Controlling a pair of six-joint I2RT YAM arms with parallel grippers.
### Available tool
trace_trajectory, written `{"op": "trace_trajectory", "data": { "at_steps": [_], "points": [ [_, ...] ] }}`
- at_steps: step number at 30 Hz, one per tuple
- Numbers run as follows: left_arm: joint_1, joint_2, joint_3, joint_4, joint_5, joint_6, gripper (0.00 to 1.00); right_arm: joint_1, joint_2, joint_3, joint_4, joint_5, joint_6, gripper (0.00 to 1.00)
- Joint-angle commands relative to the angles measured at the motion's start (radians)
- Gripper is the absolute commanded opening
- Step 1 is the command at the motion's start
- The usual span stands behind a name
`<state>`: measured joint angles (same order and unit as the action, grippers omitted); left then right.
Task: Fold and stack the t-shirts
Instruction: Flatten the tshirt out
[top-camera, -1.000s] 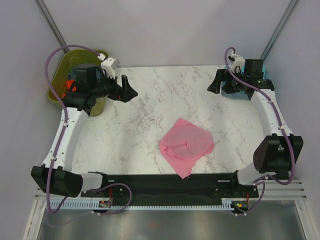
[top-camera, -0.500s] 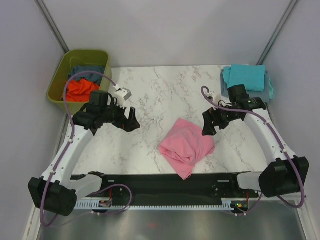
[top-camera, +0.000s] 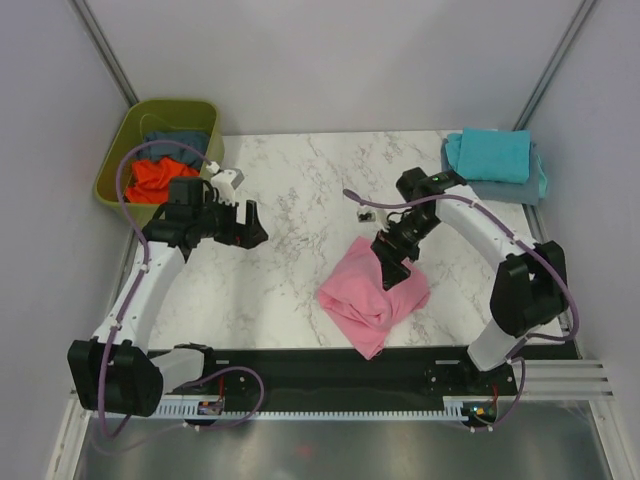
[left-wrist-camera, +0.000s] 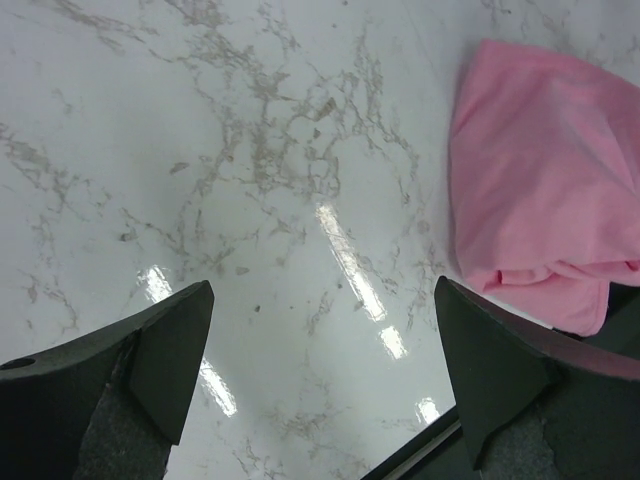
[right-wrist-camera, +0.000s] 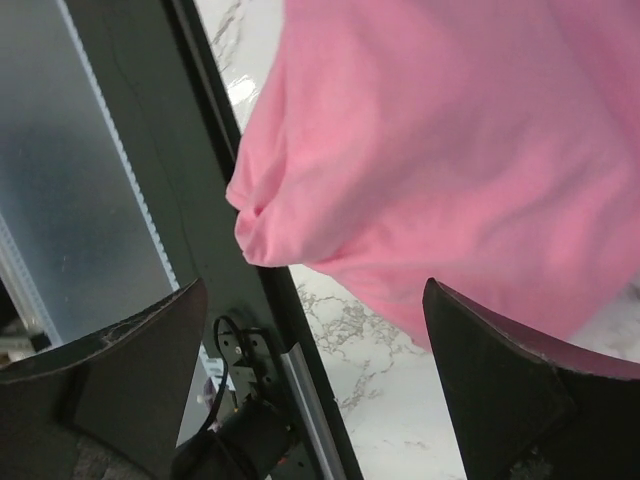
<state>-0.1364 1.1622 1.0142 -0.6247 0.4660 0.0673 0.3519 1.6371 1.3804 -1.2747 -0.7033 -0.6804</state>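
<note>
The light pink t-shirt (top-camera: 372, 295) lies bunched on the marble table near the front middle; it also shows in the left wrist view (left-wrist-camera: 545, 180) and the right wrist view (right-wrist-camera: 450, 140). My right gripper (top-camera: 392, 268) is open and hangs well above the shirt's far edge, its jaws wide apart with nothing between them. My left gripper (top-camera: 250, 228) is open and empty over bare table, well left of the shirt. A folded turquoise t-shirt (top-camera: 492, 155) lies on a slate blue one (top-camera: 500, 190) at the back right. An orange t-shirt (top-camera: 165, 178) lies in the tub.
The olive-green plastic tub (top-camera: 118, 160) stands off the table's back left corner with orange and dark blue cloth inside. A black rail (top-camera: 330, 360) runs along the near edge.
My right gripper has swung left and down from near the turquoise stack to well above the pink shirt's far edge. My left arm has come away from the tub and now hovers over the table.
</note>
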Motion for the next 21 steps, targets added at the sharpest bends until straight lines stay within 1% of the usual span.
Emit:
{"op": "trace_trajectory", "data": {
  "at_steps": [1,2,5,7,8,9,11,15,16,18,20,21],
  "points": [
    [0.070,0.016,0.037,0.082,0.017,-0.058,0.99,0.067,0.072,0.000,-0.118,-0.033,-0.145,0.96],
    [0.102,0.017,0.046,0.076,0.017,-0.061,0.99,0.074,0.098,-0.001,-0.112,-0.021,-0.140,0.96],
    [0.130,0.008,0.070,0.060,-0.007,-0.035,0.99,0.087,0.144,-0.001,-0.089,-0.002,-0.139,0.98],
    [0.135,0.002,0.069,0.059,-0.013,-0.021,0.99,0.088,0.158,-0.021,-0.040,0.034,-0.122,0.98],
    [0.171,0.002,0.066,0.059,-0.013,-0.023,0.99,0.088,0.158,-0.035,0.022,0.045,-0.099,0.98],
    [0.179,0.002,0.058,0.060,-0.009,-0.023,0.99,0.088,0.159,-0.052,0.050,0.050,-0.099,0.98],
    [0.199,-0.004,0.055,0.059,-0.004,-0.024,0.99,0.090,0.173,-0.086,0.112,0.048,-0.084,0.98],
    [0.224,-0.012,0.075,0.025,-0.009,-0.011,0.99,0.090,0.230,-0.063,0.123,-0.001,-0.068,0.97],
    [0.225,-0.010,0.078,0.022,-0.010,-0.009,0.99,0.091,0.233,-0.057,0.129,-0.010,-0.062,0.93],
    [0.227,-0.009,0.078,0.029,-0.010,-0.014,0.99,0.104,0.250,-0.050,0.150,-0.016,-0.058,0.90],
    [0.234,-0.007,0.077,0.039,-0.001,-0.018,0.99,0.113,0.274,-0.023,0.149,-0.009,-0.059,0.72],
    [0.236,-0.007,0.075,0.040,0.003,-0.021,0.99,0.117,0.282,-0.011,0.144,-0.005,-0.056,0.61]
  ]
}}
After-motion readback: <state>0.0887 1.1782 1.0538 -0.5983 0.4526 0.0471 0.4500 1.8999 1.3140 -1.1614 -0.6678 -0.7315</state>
